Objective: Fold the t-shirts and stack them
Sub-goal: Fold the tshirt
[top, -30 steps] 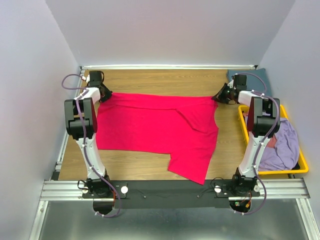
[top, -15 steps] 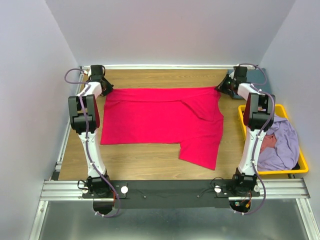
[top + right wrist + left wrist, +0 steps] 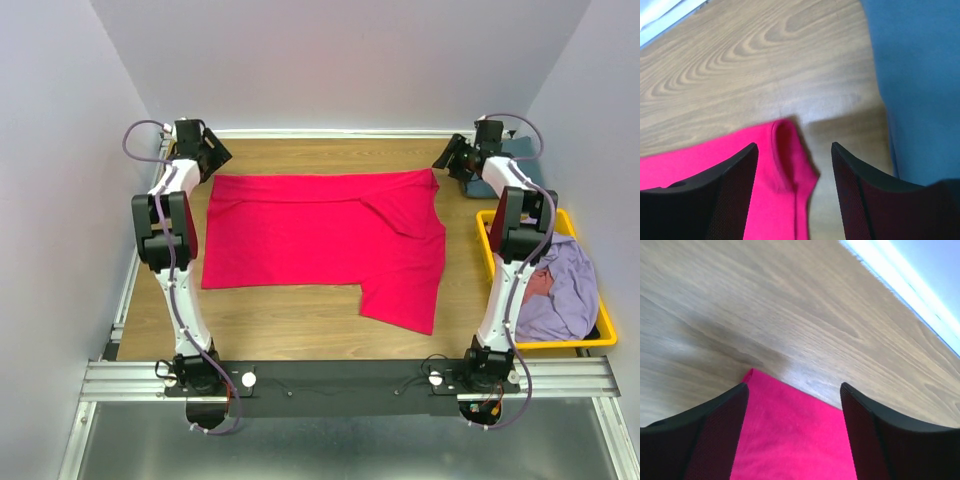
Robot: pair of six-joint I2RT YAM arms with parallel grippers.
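Crimson shirt [image 3: 320, 235] spread flat on table [image 3: 300, 325], left of bin [image 3: 565, 343]. Long axis side to side, crosswise to bin's length; one flap at bin-side end pointing toward arm bases. Neck end not discernible. Left gripper [image 3: 793, 387] wide, holding nothing, over far corner away from bin. Right gripper [image 3: 793, 146] likewise wide and unloaded, over far corner nearest bin. Lavender shirt [image 3: 570, 290] inside bin; blue-grey shirt [image 3: 920, 75] just beyond bin.

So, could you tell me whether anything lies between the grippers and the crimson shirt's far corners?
Nothing visible does: the open left gripper and right gripper each hover over a corner of the crimson shirt.
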